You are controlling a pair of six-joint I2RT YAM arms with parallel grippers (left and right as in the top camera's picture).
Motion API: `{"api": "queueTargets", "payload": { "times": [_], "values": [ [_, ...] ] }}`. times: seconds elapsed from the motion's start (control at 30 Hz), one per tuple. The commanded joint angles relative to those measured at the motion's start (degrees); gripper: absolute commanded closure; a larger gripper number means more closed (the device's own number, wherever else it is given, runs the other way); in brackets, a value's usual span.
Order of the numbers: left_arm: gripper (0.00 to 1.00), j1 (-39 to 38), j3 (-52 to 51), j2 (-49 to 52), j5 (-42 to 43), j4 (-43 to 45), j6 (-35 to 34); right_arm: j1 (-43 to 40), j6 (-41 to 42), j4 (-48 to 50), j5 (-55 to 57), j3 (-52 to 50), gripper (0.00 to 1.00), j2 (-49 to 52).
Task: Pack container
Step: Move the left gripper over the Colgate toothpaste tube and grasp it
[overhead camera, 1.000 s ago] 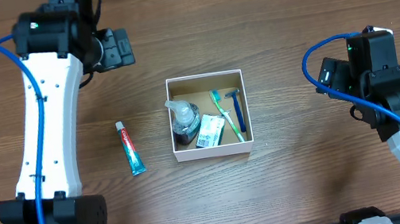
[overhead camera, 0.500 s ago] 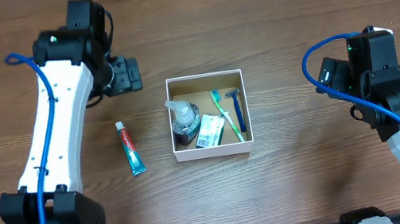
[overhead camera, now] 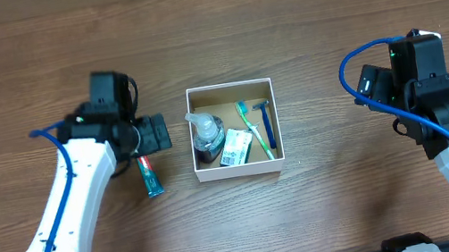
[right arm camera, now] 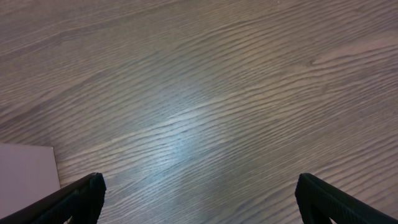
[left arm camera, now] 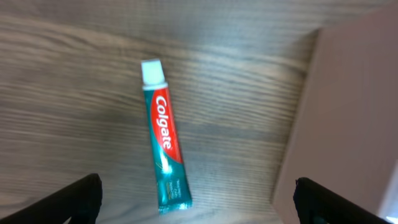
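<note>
The container (overhead camera: 241, 170) is a small square box with white walls and brown inside, in the middle of the table. It holds a pump bottle (overhead camera: 207, 134), a small carton (overhead camera: 235, 149), a green toothbrush (overhead camera: 252, 127) and a blue razor (overhead camera: 267, 125). A red and teal toothpaste tube (overhead camera: 151, 178) lies on the table left of the container, partly under my left gripper (overhead camera: 151, 136). In the left wrist view the tube (left arm camera: 164, 143) lies between the open fingers (left arm camera: 199, 200), with the container wall (left arm camera: 339, 124) at right. My right gripper (right arm camera: 199, 199) is open and empty over bare table at the right.
The table is wood grain. A corner of the container (right arm camera: 25, 168) shows at the lower left of the right wrist view. The right arm (overhead camera: 438, 101) stands at the right side.
My left arm has swung from the far left back toward the front and now hangs over the toothpaste tube. The right arm has not moved.
</note>
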Motion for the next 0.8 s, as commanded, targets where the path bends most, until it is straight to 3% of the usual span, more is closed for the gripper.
{"api": "queueTargets", "payload": {
  "times": [0.0,0.33,0.77],
  "values": [
    [0.01,0.31,-7.32,-0.13,0.90,5.95,-4.98,-0.28,0.35,0.33,0.59,1.11,0.00,-0.02],
    [0.01,1.11,-17.46,-0.07,-1.33,17.75,-6.82,-0.28,0.37,0.31,0.59,1.11,0.00,-0.02],
    [0.16,1.57,-22.01,0.48,-8.35,27.74,-4.85,-0.28,0.35,0.31,0.59,1.11,0.00,-0.02]
  ]
}}
